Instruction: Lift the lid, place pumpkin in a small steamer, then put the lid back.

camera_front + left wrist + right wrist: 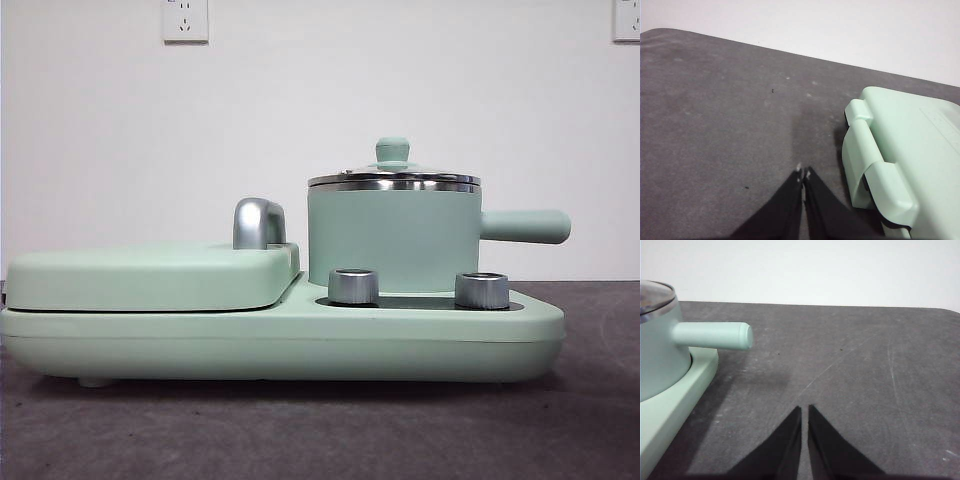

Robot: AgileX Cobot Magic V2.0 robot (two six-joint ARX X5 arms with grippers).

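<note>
Nothing hangs above the lid (394,176) and its knob (392,152), so the way down onto the steamer (392,238) from overhead is open; its side handle (525,226) juts toward the table's right edge and blocks a level approach there. The flat hinged cover (150,275) with its chrome handle (258,222) fills the cooker's left half; bare grey tabletop (850,370) lies open beside both ends of the cooker.
</note>
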